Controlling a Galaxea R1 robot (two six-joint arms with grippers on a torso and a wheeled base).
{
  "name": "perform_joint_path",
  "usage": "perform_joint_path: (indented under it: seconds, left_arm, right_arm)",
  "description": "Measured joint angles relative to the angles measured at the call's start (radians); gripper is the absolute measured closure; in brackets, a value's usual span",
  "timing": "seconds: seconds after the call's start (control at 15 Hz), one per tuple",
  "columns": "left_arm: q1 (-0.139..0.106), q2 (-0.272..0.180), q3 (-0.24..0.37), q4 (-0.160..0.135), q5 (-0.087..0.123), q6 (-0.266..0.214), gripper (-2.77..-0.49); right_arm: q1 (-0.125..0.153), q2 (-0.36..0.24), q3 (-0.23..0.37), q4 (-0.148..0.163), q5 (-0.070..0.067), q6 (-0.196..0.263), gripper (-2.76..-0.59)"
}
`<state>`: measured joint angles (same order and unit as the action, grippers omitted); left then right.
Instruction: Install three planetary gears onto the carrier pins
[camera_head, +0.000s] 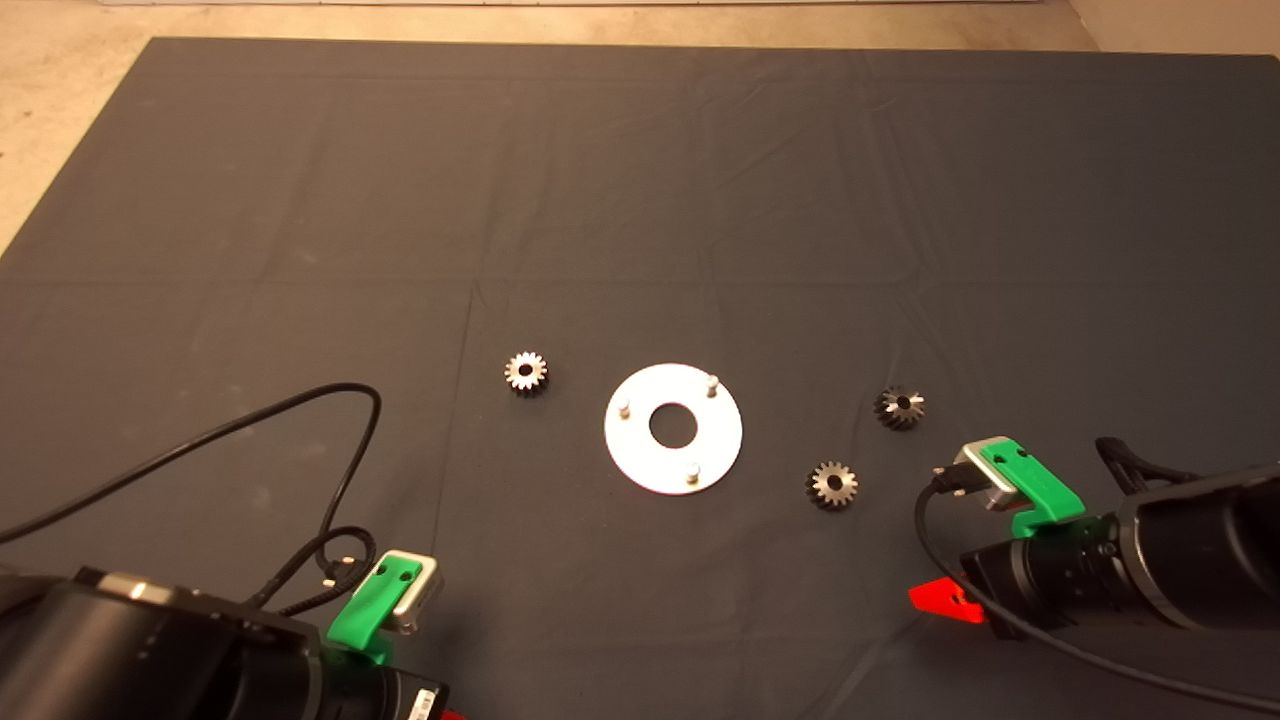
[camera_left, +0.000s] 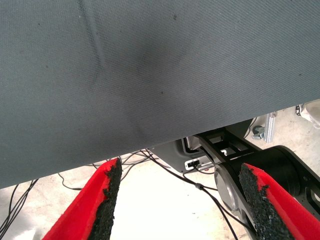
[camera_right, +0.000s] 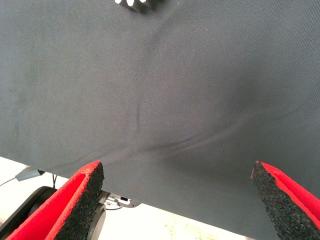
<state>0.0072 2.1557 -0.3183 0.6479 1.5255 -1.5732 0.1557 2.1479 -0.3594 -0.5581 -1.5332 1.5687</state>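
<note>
I see the pick not yet begun: all three planetary gears (camera_head: 526, 373) (camera_head: 899, 408) (camera_head: 832, 485) lie on the table (camera_head: 300, 200) around the plate's bare carrier pins (camera_head: 712, 383) (camera_head: 623, 407) (camera_head: 692, 473), left end effector (camera_left: 177, 200) and right end effector (camera_right: 177, 200) both spread and empty, so I'd judge the right one must next reach for the gear at its 10 o'clock.

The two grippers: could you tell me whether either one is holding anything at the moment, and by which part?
Nothing is held. The left gripper and right gripper are both open and empty above the mat; all three planetary gears lie loose on it.
</note>
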Motion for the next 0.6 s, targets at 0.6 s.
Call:
perform_joint_path:
  seconds: [0.6]
  left_arm:
    - [0.000, -0.009, 0.000, 0.000, 0.001, 0.000, -1.63]
  right_arm:
    - [0.084, 0.058, -0.014, 0.004, 0.000, 0.001, -2.21]
